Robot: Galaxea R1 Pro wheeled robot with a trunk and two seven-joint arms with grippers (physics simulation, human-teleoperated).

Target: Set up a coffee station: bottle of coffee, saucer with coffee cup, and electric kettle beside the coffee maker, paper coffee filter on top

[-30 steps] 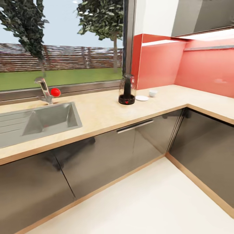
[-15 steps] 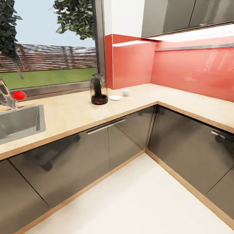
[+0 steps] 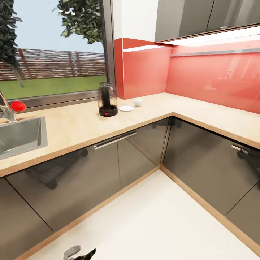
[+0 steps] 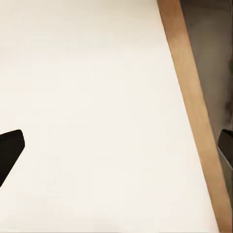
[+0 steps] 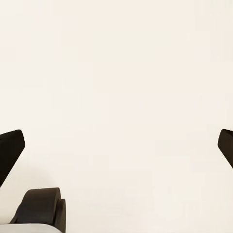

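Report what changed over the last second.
The camera swung right: the sink slid to the head view's left edge and more of the corner counter shows. A gripper came into view at the bottom. Kettle, saucer and cup keep their places on the counter. Nothing was grasped or released.

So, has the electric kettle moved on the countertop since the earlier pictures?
No. The electric kettle keeps its spot beside the saucer and coffee cup, near the window frame. The camera turned; the whole picture shifted.
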